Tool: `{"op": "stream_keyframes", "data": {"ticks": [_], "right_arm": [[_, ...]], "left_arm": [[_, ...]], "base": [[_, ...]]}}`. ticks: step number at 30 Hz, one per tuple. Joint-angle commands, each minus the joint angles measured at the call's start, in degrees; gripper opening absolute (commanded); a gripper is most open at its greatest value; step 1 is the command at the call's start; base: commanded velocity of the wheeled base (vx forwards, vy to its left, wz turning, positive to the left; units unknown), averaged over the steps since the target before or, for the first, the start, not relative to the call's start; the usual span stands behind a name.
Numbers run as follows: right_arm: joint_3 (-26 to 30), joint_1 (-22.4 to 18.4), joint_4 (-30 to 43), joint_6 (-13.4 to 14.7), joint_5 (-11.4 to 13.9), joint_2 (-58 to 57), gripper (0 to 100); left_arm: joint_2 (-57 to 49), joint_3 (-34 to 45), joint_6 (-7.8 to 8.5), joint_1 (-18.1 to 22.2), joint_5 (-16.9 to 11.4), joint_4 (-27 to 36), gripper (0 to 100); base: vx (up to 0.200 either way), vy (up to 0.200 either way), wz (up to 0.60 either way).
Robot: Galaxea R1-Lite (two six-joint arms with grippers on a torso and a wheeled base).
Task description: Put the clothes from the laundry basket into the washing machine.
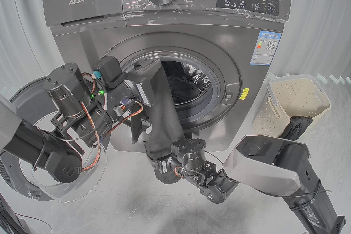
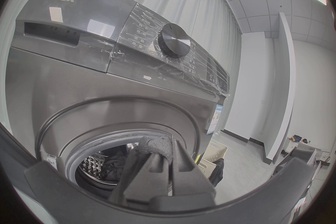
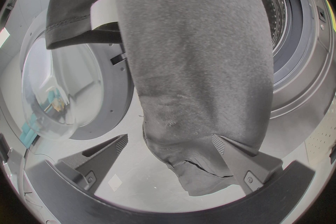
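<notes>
A long dark grey garment [image 1: 162, 117] hangs in front of the washing machine's open drum [image 1: 193, 81]. My left gripper [image 1: 151, 67] is shut on its top end at the drum's rim; in the left wrist view the fingers [image 2: 182, 165] pinch a fold of grey cloth [image 2: 155, 146]. My right gripper [image 3: 169, 140] is open low at the garment's hanging end [image 3: 196, 102], with the cloth lying against one finger [image 3: 238, 161]. Dark clothes [image 1: 182, 85] lie inside the drum. The cream laundry basket [image 1: 303, 94] stands on the floor to the right, a black garment [image 1: 298, 125] draped over its front rim.
The machine's round glass door [image 1: 33, 172] is swung open at the left, behind my left arm. A second dark cloth [image 3: 77, 7] hangs beside the grey garment near the door. Bare grey floor [image 1: 128, 202] lies in front of the machine.
</notes>
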Motion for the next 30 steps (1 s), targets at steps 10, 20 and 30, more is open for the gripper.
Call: {"op": "stream_keyframes", "data": {"ticks": [10, 20, 30], "right_arm": [[-2.1, -0.2, -0.9, -0.3, 0.3, 1.7, 100], [-6.5, -1.0, 1.0, -0.4, -0.2, 4.1, 100], [-7.1, -2.4, 1.5, -0.4, -1.9, 4.3, 100]], "left_arm": [[-0.2, 0.7, -0.04, -0.1, 0.0, -0.1, 0], [-0.2, 0.6, -0.04, -0.1, 0.0, -0.2, 0], [-0.2, 1.0, -0.04, -0.1, -0.1, -0.3, 0]], "base": [[0.0, 0.0, 0.0], [0.0, 0.0, 0.0], [0.0, 0.0, 0.0]]}}
